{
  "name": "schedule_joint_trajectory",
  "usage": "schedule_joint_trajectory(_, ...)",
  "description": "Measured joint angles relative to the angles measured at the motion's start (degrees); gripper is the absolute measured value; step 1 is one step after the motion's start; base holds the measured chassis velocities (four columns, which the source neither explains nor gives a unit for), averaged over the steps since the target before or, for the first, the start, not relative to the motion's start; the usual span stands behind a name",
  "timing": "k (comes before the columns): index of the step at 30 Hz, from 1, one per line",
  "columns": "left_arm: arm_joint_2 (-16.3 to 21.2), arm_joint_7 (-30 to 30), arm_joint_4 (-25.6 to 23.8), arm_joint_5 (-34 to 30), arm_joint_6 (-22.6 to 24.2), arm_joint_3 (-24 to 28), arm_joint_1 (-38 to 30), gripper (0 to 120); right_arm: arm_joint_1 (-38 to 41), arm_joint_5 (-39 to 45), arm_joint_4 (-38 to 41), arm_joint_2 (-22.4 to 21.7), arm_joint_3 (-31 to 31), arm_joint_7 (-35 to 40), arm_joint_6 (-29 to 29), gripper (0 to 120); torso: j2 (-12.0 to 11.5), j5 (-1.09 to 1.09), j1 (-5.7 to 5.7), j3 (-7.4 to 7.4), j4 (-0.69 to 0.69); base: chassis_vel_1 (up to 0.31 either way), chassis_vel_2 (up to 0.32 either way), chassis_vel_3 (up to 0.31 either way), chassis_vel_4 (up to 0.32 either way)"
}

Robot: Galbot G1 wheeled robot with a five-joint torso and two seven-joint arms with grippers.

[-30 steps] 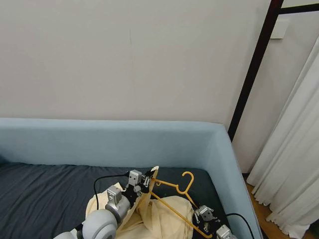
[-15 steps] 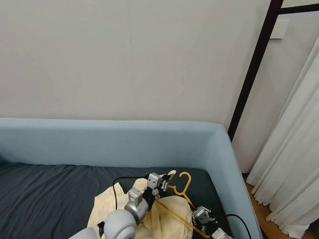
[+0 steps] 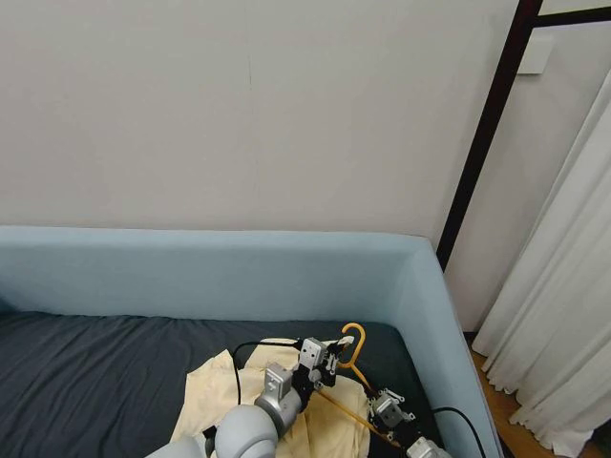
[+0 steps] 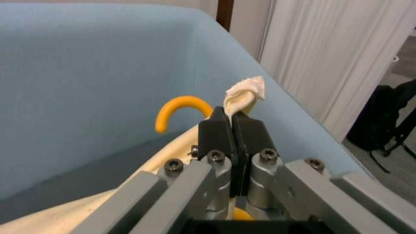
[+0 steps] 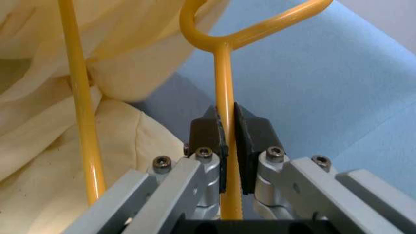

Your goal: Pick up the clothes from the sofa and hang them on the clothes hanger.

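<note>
A pale yellow garment [image 3: 224, 396] lies on the dark sofa seat [image 3: 86, 367] at the lower middle of the head view. My left gripper [image 3: 327, 351] is shut on a corner of it, and a tuft of cloth [image 4: 245, 92] sticks out past the fingertips [image 4: 215, 129]. It sits right beside the hook of an orange hanger [image 3: 354, 336], whose curve [image 4: 177, 106] shows just beyond the cloth. My right gripper [image 3: 389, 410] is shut on one of the hanger's sloping arms, just below the hook. One hanger arm [image 5: 79, 97] runs under the garment's folds [image 5: 130, 44].
The light blue sofa back [image 3: 210, 272] and its right armrest [image 3: 444, 329] wall in the seat. A black rack pole [image 3: 485, 129] rises by the wall to the right. White curtains [image 3: 563, 315] hang at far right over a wooden floor.
My left gripper has carried the garment corner rightward, from the cloth pile to the hanger's hook. The raised cloth has dropped and spread flatter. The right gripper has hardly moved.
</note>
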Motion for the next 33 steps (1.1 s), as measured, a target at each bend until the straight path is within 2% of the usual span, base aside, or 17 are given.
schedule_joint_trajectory(8,0.3,0.5,-0.4,1.3,0.5,0.4,2.1,0,0.1,0.9,0.8,-0.3,0.8,-0.1,0.5,4,0.0,-0.01,0.00,0.00,0.00,0.000,0.000,0.000,0.000)
schedule_joint_trajectory(15,4.1,3.0,-3.6,4.4,0.1,-3.1,9.8,0,-0.6,0.8,0.6,-0.3,1.7,-1.1,4.2,4,0.0,-0.01,0.00,0.00,0.02,0.000,0.000,0.000,0.000)
schedule_joint_trajectory(24,6.1,4.7,-6.4,9.6,-0.2,-7.8,15.6,32,0.8,-3.9,-2.1,2.5,2.1,1.5,9.0,4,0.0,-0.01,0.00,0.00,0.01,0.000,0.000,0.000,0.000)
schedule_joint_trajectory(25,6.1,4.7,-6.4,9.6,-0.2,-7.8,15.6,32,0.8,-3.9,-2.1,2.5,2.1,1.5,9.0,4,0.0,-0.01,0.00,0.00,0.01,0.000,0.000,0.000,0.000)
schedule_joint_trajectory(28,8.1,5.0,-8.0,12.7,0.5,-10.6,18.1,49,2.0,-8.9,-4.3,3.4,2.6,3.2,12.2,4,0.0,-0.01,0.00,0.00,0.01,0.000,0.000,0.000,0.000)
schedule_joint_trajectory(30,8.6,5.3,-8.4,13.4,0.5,-11.3,18.7,53,2.4,-10.3,-4.8,3.6,2.7,3.6,12.9,4,0.0,-0.01,0.00,0.00,0.02,0.000,0.000,0.000,0.000)
schedule_joint_trajectory(33,10.0,6.2,-10.0,14.4,-0.6,-14.0,21.2,68,4.0,-15.3,-6.8,4.3,3.3,5.1,15.3,4,0.0,-0.01,0.00,0.00,0.00,0.000,0.000,0.000,0.000)
